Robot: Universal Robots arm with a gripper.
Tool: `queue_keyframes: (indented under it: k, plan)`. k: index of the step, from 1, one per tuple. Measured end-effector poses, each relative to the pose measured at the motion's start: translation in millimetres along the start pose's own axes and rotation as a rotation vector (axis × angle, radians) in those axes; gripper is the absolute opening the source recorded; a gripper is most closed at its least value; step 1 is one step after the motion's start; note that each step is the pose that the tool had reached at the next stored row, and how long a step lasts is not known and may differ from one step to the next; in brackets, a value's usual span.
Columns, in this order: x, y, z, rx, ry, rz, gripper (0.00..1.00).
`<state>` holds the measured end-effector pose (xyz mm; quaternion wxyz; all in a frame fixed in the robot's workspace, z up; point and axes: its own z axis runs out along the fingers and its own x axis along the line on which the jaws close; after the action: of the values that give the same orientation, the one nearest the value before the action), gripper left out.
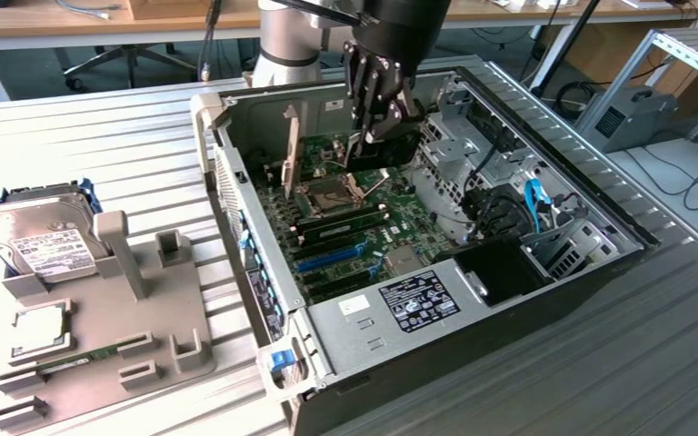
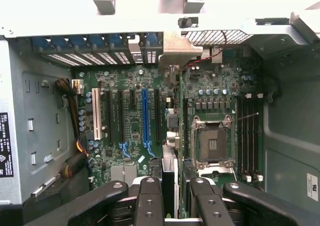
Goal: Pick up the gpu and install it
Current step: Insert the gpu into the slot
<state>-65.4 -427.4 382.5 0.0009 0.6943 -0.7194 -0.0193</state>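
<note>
Pickup is done: fingers (image 2: 150, 201) are clamped on the gpu (image 2: 170, 171). The card is held on edge inside the open computer case (image 1: 592, 227), over the motherboard (image 2: 135, 121), between the card slots and the processor socket (image 2: 214, 146). Its bracket end faces the case's rear wall. Can't tell if it's seated in a slot, so I judge the install unfinished. Hard drive (image 1: 40, 241) sits on the counter (image 1: 106, 136), well apart.

I work in a robotics lab or workshop: a ribbed silver aluminium bench top (image 1: 94, 136) carries an opened black-and-silver computer tower case (image 1: 507, 363) and a grey plastic parts fixture (image 1: 161, 341), with pale wooden desks (image 1: 34, 18) and a silver aluminium-profile frame (image 1: 635, 68) beyond.
</note>
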Motion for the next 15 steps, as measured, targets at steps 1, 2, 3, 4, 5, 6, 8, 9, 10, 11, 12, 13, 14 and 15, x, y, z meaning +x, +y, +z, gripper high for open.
queue_keyframes:
  k: [1,2,3,4,5,6,8,9,10,11,12,13,14,15]
  plan:
    - [0.0,0.0,0.4,0.0,0.0,0.0,0.26]
    - [0.0,0.0,1.0,0.0,0.0,0.0,0.26]
    - [0.1,0.0,1.4,0.0,0.0,0.0,0.26]
    - [0.1,0.0,1.9,0.0,-0.0001,0.0,0.26]
    - [0.1,-0.1,2.3,0.0001,-0.0001,0.0,0.26]
    - [0.1,-0.1,2.8,0.0,-0.0001,0.0,0.26]
    - [0.1,-0.1,3.7,0.0,-0.0001,0.0,0.26]
    - [0.2,-0.1,4.1,0.0,-0.0001,0.0,0.26]
    - [0.2,-0.1,4.6,0.0001,-0.0001,0.0,0.26]
    - [0.2,-0.1,5.0,0.0,-0.0001,0.0,0.26]
    - [0.2,-0.2,5.4,0.0001,-0.0001,0.0,0.26]
    - [0.2,-0.2,5.7,0.0,0.0,0.0,0.26]
    - [0.3,-0.2,6.2,0.0,-0.0001,0.0,0.26]
    - [0.3,-0.2,6.6,0.0,-0.0001,0.0,0.26]
